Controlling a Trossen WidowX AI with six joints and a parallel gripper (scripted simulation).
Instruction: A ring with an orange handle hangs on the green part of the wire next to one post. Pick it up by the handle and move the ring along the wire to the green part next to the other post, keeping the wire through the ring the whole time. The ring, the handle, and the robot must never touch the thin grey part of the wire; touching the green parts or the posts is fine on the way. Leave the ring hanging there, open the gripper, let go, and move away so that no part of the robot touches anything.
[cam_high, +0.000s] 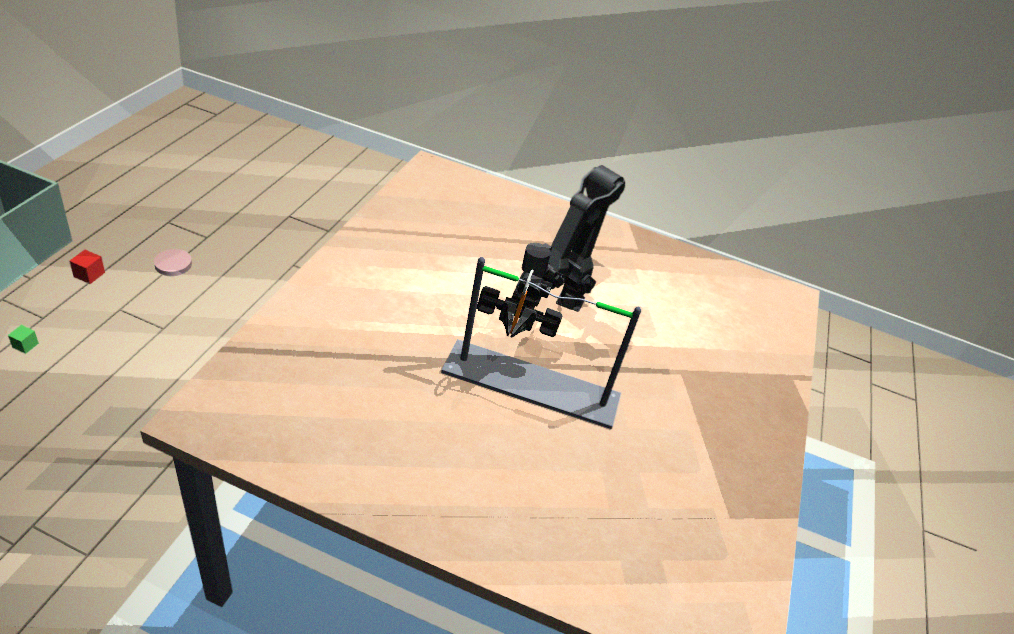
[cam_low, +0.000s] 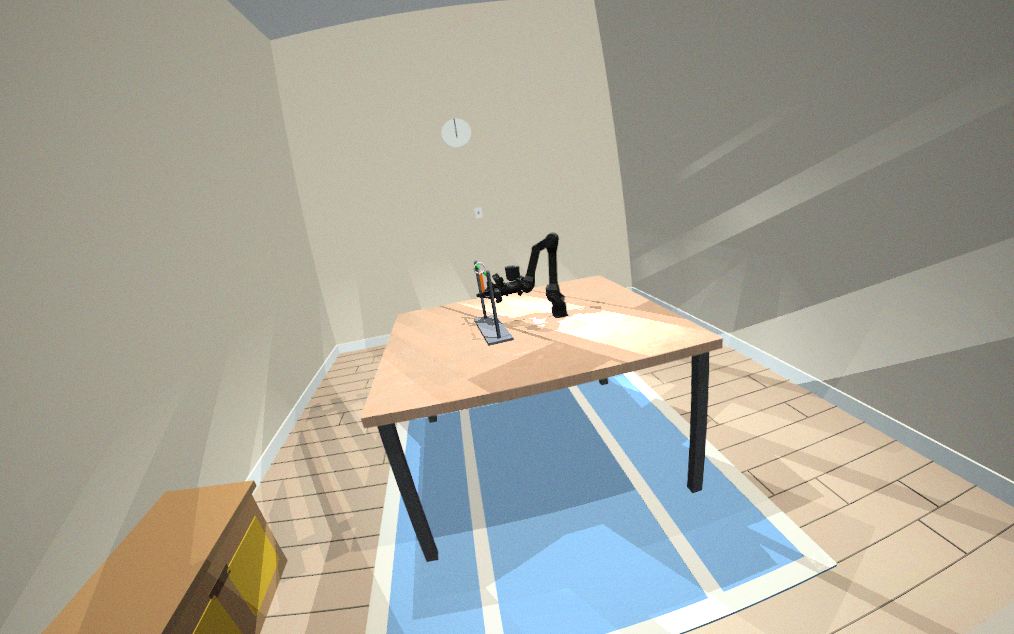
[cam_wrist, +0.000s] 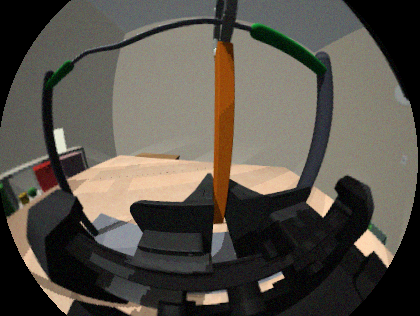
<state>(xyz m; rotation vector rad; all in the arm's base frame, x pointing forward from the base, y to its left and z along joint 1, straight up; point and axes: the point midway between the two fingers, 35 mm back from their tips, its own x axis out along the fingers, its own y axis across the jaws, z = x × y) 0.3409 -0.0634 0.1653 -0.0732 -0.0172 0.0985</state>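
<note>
My gripper (cam_high: 512, 328) (cam_wrist: 213, 177) is shut on the orange handle (cam_high: 518, 311) (cam_low: 482, 281) (cam_wrist: 224, 120), which stands nearly upright below the wire. The ring (cam_high: 529, 279) (cam_wrist: 229, 22) is nearly edge-on around the thin grey wire (cam_high: 574, 299) (cam_wrist: 135, 38), just inward of the green part (cam_high: 499, 273) (cam_wrist: 287, 43) by the left post (cam_high: 472, 308) (cam_wrist: 325, 112) of the top view. The other green part (cam_high: 616, 308) (cam_wrist: 60, 75) adjoins the far post (cam_high: 621, 355) (cam_wrist: 48, 122). The ring's top is outside the wrist view. I cannot tell whether the ring touches the wire.
The grey base plate (cam_high: 549, 388) (cam_low: 498, 334) carries both posts on the wooden table (cam_high: 448, 463) (cam_low: 441, 373). The fingers are between the posts, below the wire and above the plate. A red cube (cam_high: 87, 266), pink disc (cam_high: 172, 262) and green cube (cam_high: 23, 338) lie on the floor.
</note>
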